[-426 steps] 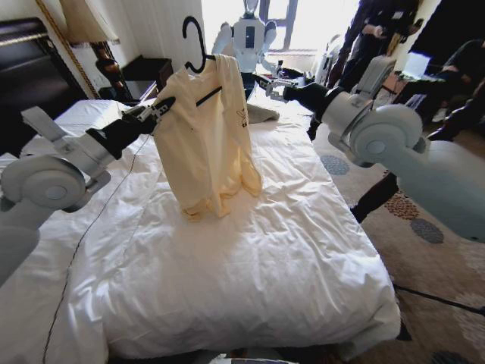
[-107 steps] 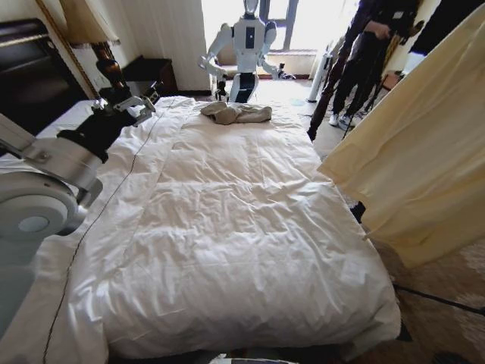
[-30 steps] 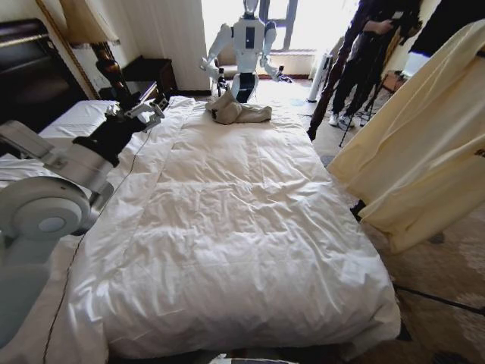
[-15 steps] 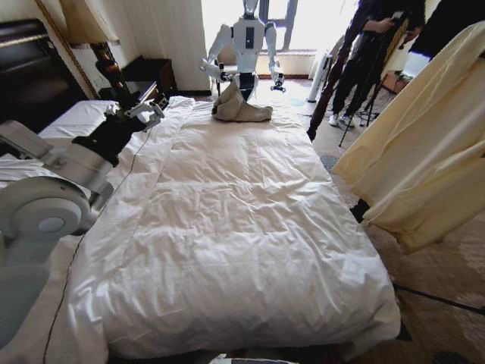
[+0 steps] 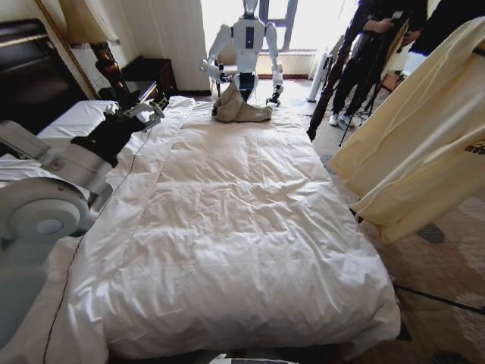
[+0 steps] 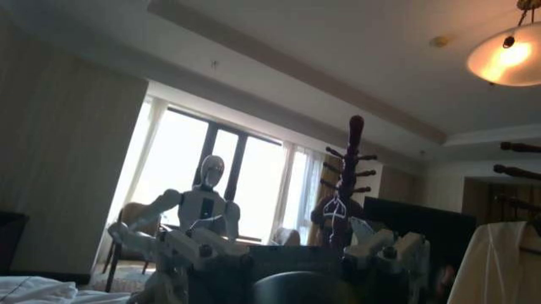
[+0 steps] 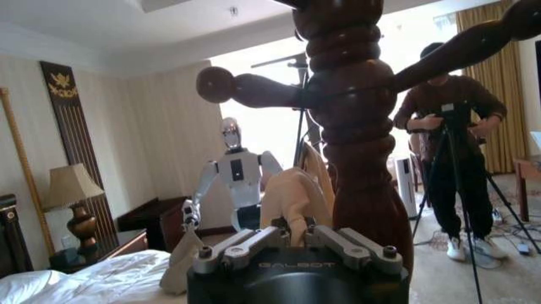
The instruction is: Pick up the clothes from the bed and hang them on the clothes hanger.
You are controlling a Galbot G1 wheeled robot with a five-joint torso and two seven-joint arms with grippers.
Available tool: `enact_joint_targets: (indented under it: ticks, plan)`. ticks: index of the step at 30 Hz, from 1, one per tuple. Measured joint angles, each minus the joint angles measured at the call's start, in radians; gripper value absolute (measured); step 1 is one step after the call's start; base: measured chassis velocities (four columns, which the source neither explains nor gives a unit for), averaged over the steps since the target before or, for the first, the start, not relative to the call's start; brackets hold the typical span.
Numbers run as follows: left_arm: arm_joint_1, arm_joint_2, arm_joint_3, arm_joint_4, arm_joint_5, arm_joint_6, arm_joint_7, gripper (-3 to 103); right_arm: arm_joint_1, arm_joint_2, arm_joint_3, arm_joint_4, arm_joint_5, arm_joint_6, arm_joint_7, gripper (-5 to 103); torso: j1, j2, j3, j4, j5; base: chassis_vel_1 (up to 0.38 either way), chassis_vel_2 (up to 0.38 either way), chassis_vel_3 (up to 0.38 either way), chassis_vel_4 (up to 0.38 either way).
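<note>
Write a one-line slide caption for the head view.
Cream top hangs off the bed's right side; left hand hovers near the pillows.

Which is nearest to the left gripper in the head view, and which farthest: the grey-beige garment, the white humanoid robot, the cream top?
From the left gripper, over the bed's far left side:
1. Grey-beige garment, at the bed's far end.
2. White humanoid robot, behind that garment, by the window.
3. Cream top, hanging off the bed's right side.
</note>
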Motion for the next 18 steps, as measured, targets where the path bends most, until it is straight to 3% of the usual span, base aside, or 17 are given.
enact_joint_targets:
  ticks: [10,18]
  plan:
    - [-0.003,-0.001,0.003,0.006,0.0,-0.001,0.007,100,-0.002,-0.005,-0.001,-0.009,-0.033,0.003,0.007,-2,0.0,0.0,0.0,0.0001,0.0,0.0,0.0,0.0,0.0]
    - [-0.004,-0.003,0.005,0.008,0.0,-0.003,0.009,100,-0.003,-0.015,-0.001,0.022,-0.044,0.019,0.059,14,0.0,0.0,0.0,0.0002,-0.0001,0.0,0.0,0.0,0.0]
